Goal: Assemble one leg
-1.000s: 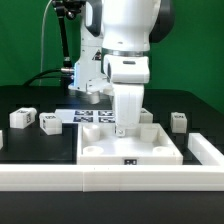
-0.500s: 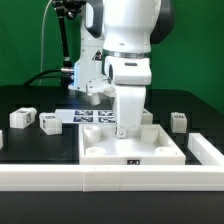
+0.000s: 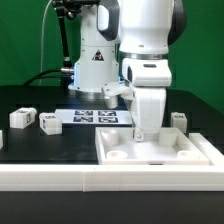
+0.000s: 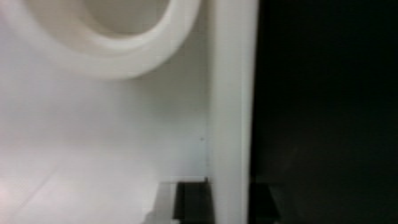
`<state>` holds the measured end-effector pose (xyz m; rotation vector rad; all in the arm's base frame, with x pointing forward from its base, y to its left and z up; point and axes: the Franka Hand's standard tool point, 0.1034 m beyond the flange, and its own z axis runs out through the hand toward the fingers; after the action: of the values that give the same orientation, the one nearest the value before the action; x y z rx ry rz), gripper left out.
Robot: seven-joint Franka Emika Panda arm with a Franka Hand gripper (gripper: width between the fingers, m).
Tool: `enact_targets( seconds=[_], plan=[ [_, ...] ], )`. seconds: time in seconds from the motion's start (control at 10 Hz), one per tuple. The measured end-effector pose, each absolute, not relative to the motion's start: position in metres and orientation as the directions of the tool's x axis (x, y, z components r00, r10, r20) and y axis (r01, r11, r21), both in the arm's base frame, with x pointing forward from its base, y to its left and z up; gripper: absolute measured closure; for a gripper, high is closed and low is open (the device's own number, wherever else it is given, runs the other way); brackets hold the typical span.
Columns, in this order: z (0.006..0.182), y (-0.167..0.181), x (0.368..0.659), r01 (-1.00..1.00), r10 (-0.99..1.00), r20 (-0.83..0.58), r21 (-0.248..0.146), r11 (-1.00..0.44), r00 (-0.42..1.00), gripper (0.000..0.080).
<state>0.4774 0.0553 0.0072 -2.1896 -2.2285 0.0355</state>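
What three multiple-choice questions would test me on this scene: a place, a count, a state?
1. Where lies the thin flat white marker board? A) on the black table, beyond the large flat white square panel; B) atop the panel; C) on the arm.
2. How many small white chunky plastic legs show in the exterior view? A) one; B) four; C) six.
3. The legs are: A) fitted into the panel; B) stacked; C) loose on the table.
1 A: it lies flat past the panel. 2 B: three at the exterior view's left, one at its right. 3 C: each rests on the table, none in the panel.
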Motion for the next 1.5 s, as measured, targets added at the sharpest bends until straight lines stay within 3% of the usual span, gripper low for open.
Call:
enact_targets(
  seconds=[0.7, 0.8, 0.9, 1.0, 1.1, 1.2, 1.5],
  plan=[
    [0.0063, 0.0677, 0.4906, 1.0, 1.0, 0.004, -0.025, -0.012, 0.012, 0.0739],
    [0.0062, 0.0674, 0.4904, 1.0, 1.0, 0.004, -0.025, -0.012, 0.012, 0.0657],
    [0.0061, 0.0672, 0.4903, 1.0, 1.0, 0.004, -0.025, -0.012, 0.013, 0.0454],
    [0.0061, 0.0671, 0.4903, 1.0, 1.0, 0.004, -0.025, -0.013, 0.013, 0.0319],
    [0.0061, 0.067, 0.4903, 1.0, 1.0, 0.004, -0.025, -0.013, 0.013, 0.0319],
    [0.0061, 0.0669, 0.4902, 1.0, 1.0, 0.004, -0.026, -0.013, 0.013, 0.0189],
    [0.006, 0.0668, 0.4902, 1.0, 1.0, 0.003, -0.026, -0.013, 0.013, 0.0152]
  ],
)
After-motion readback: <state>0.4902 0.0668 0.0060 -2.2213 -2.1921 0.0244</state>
